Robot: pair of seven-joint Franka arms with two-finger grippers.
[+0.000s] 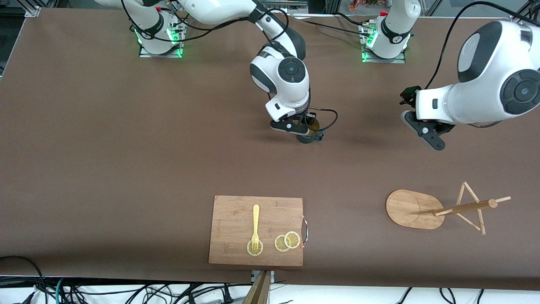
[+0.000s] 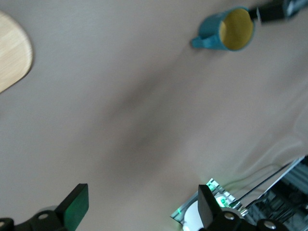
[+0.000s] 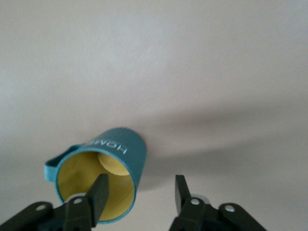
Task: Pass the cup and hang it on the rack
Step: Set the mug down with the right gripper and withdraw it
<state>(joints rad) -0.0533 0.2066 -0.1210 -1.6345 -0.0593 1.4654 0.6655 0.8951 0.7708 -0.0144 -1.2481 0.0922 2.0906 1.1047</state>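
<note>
- The cup (image 1: 311,134) stands upright on the table (image 1: 126,147), near the middle, farther from the front camera than the cutting board (image 1: 236,230).
- In the right wrist view the cup's (image 3: 108,175) mustard-yellow inside faces up and its loop handle sticks out to one side.
- The right gripper (image 1: 304,131) is low over the cup. Its jaws stand apart, straddling the cup wall: one finger (image 3: 98,195) is inside the mouth, the other is outside, clear of the wall. No pinch on the cup shows.
- The left gripper (image 1: 426,133) hangs above bare table toward the left arm's end, well apart from the cup. Its jaws are spread wide and hold nothing.
- The left wrist view shows the cup (image 2: 228,31) with the right gripper's dark finger at its rim.
- The rack (image 1: 438,209) is nearer the front camera, toward the left arm's end. Its oval base, central pole and pegs all show, and the pegs are bare.
- The cutting board carries a yellow fork (image 1: 255,226) and lemon slices (image 1: 287,241).
</note>
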